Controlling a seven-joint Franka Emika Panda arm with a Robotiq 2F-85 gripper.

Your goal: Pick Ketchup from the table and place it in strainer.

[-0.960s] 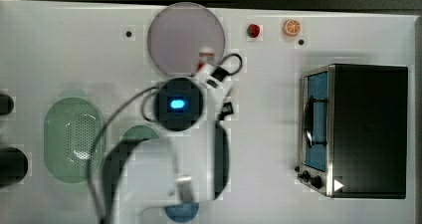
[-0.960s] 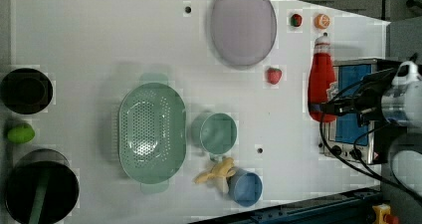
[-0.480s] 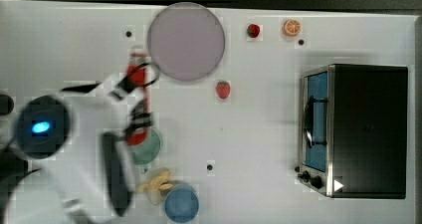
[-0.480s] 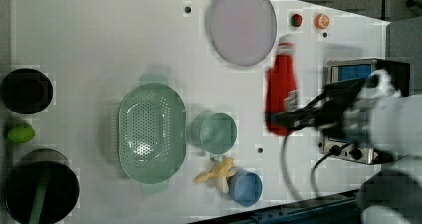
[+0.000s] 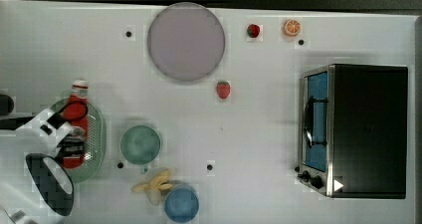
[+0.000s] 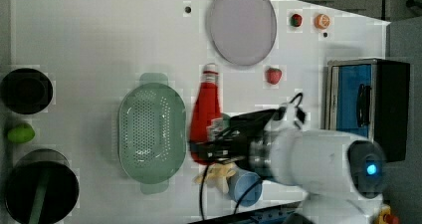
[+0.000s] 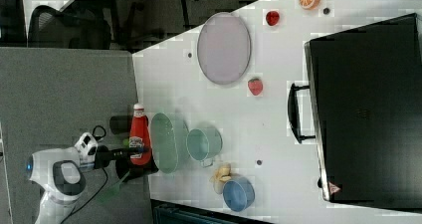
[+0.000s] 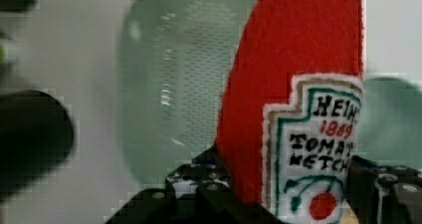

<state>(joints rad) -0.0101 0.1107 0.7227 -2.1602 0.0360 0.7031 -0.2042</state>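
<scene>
Ketchup (image 5: 75, 129), a red squeeze bottle with a white cap and a white-and-dark label, overlaps the pale green oval perforated plastic strainer (image 5: 97, 134) in the top view, near the top view's left edge of the white dotted table (image 5: 249, 134), with the black gripper (image 5: 62, 134) clamped on its lower body. In the left view the bottle (image 6: 204, 114) sits in the gripper (image 6: 211, 147) just beside the strainer (image 6: 149, 132), on the left view's right. In the right view the bottle (image 7: 139, 139) shows beside the strainer (image 7: 164, 142), with the gripper (image 7: 130, 153) on it. In the wrist view the label (image 8: 311, 144) fills the space between the fingers (image 8: 388, 184), and the strainer (image 8: 174, 84) lies behind.
</scene>
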